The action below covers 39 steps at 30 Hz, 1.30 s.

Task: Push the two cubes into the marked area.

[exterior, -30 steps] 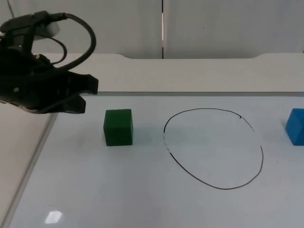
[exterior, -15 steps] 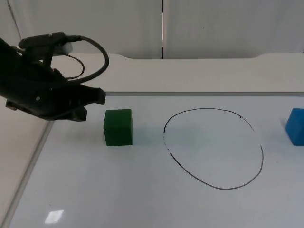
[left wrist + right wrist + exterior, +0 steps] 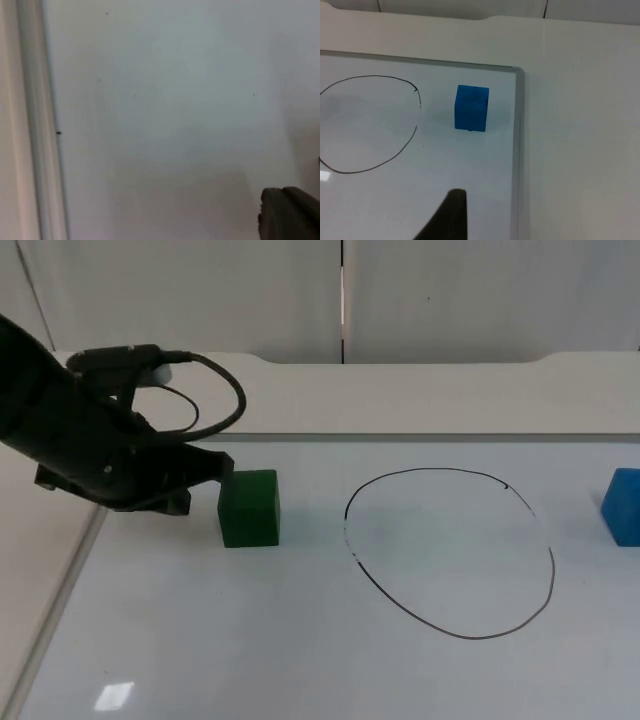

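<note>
The left gripper [image 3: 205, 480] sits low over the whiteboard [image 3: 300, 640] at the scene's left, its black tip right at the left face of the green cube [image 3: 249, 507]; whether the two touch cannot be told from the top view, and this gripper's pincer is closed. The green cube stands upright on the board, to the left of the marked area [image 3: 450, 552], a hand-drawn black oval outline, and it lies fully outside that line with a strip of bare board between them. The blue cube [image 3: 622, 506] stands at the far right of the board, also outside the oval and apart from its right side. In the right wrist view the blue cube [image 3: 471, 107] sits just beside the board's grey frame [image 3: 517, 150], between the frame and the curved line of the marked area [image 3: 395, 150], near the line's end but not touching it. The right gripper [image 3: 451, 215] waits back from the blue cube, well apart from it, and the state of its pincer cannot be told. In the left wrist view bare whiteboard [image 3: 165, 115] and its frame [image 3: 40, 150] lie ahead of the left gripper.
</note>
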Each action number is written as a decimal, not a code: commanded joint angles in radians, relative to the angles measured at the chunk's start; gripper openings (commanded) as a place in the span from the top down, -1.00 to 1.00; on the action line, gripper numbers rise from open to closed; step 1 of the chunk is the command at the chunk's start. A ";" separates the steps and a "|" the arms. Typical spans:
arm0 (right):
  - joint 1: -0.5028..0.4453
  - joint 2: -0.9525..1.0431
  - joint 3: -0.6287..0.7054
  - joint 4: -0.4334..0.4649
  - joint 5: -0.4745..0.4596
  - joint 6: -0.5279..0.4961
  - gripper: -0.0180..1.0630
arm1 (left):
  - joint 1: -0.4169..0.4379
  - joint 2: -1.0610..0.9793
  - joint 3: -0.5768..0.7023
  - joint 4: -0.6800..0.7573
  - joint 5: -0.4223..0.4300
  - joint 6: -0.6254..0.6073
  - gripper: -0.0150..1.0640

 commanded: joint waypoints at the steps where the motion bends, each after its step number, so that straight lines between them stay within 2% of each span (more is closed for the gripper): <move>1: -0.005 -0.003 0.002 -0.005 -0.007 0.001 -0.98 | -0.026 0.024 -0.023 0.004 0.003 -0.001 0.98; 9: -0.005 -0.003 0.002 -0.003 -0.007 0.001 -0.98 | -0.071 0.042 -0.031 -0.004 -0.053 -0.001 0.98; 26: -0.005 -0.003 0.002 -0.006 -0.007 0.003 -0.98 | -0.127 0.042 -0.047 -0.023 -0.047 -0.003 0.98; 32: -0.005 -0.003 0.002 -0.012 -0.007 0.003 -0.98 | -0.163 0.042 -0.047 -0.042 -0.071 -0.003 0.98; 39: -0.005 -0.003 0.002 -0.012 -0.007 0.003 -0.98 | -0.165 0.042 -0.047 -0.075 -0.069 -0.005 0.98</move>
